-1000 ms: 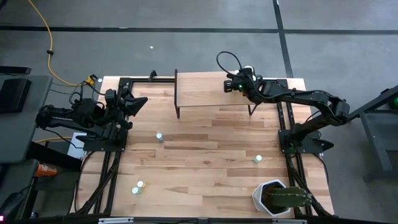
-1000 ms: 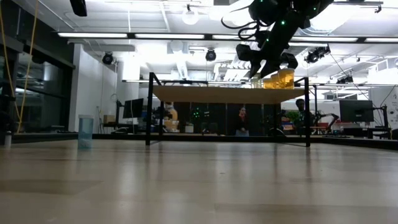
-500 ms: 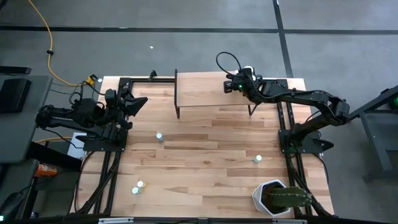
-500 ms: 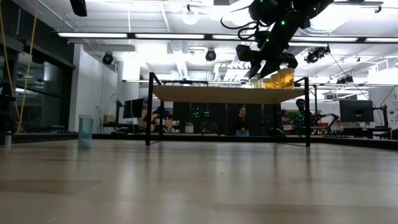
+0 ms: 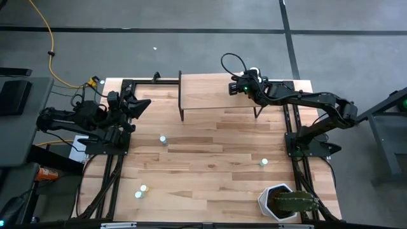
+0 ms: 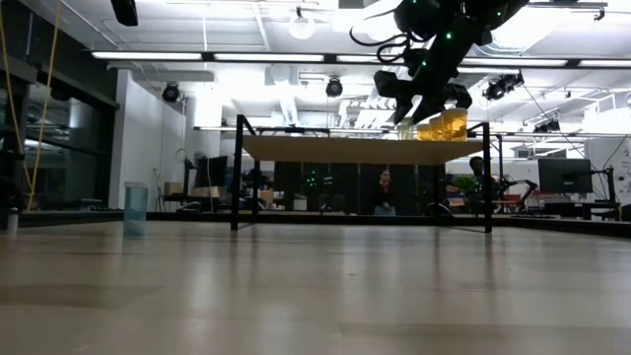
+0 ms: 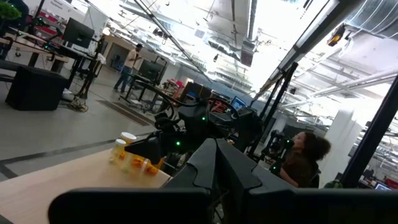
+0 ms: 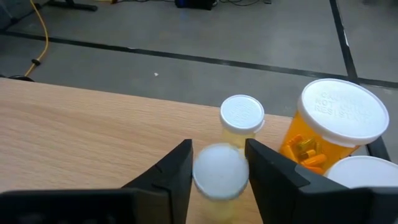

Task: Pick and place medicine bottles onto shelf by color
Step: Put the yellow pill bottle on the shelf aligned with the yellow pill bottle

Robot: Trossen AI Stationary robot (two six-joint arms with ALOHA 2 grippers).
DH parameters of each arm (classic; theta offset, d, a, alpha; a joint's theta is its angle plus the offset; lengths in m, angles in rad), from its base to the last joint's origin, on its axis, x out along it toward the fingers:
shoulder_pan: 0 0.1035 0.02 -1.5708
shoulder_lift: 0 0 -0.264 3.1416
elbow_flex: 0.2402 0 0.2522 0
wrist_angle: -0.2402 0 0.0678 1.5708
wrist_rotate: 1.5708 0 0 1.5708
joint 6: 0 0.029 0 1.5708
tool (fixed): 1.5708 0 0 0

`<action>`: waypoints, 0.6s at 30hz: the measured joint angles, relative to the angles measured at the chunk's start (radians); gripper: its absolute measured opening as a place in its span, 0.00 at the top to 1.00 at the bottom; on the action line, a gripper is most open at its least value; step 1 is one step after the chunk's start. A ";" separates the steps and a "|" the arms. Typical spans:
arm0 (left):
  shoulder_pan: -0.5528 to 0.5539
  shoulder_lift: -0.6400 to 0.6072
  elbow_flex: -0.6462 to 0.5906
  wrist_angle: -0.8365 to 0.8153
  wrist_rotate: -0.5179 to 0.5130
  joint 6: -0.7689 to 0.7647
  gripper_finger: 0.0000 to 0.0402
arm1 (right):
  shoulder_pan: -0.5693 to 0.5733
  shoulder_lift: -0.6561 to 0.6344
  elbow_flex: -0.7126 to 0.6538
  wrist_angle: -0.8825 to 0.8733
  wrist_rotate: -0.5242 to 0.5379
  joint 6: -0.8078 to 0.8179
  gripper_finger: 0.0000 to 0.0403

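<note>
The shelf stands at the table's far edge. On its right end stand orange medicine bottles with white caps. My right gripper is over that end, shut on one white-capped bottle. Beside it are a small orange bottle and a larger one. More bottles stand on the tabletop: one left of centre, one at the right, two near the front left. My left gripper hangs shut and empty above the table's left edge. My right gripper has the bottle's white cap between its two fingers, one on each side. The fingers slant down from the table's right. The bottle stands upright on the shelf board; the body below the cap is mostly hidden.
A white pot with a green plant sits at the near right corner. Black frame rails run along both table sides. The shelf's left part is bare wood. People and desks show in the room beyond.
</note>
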 joint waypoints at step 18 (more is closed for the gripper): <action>0.000 0.000 0.000 0.000 0.000 0.000 1.00 | 0.000 0.001 0.017 -0.005 -0.007 0.001 0.59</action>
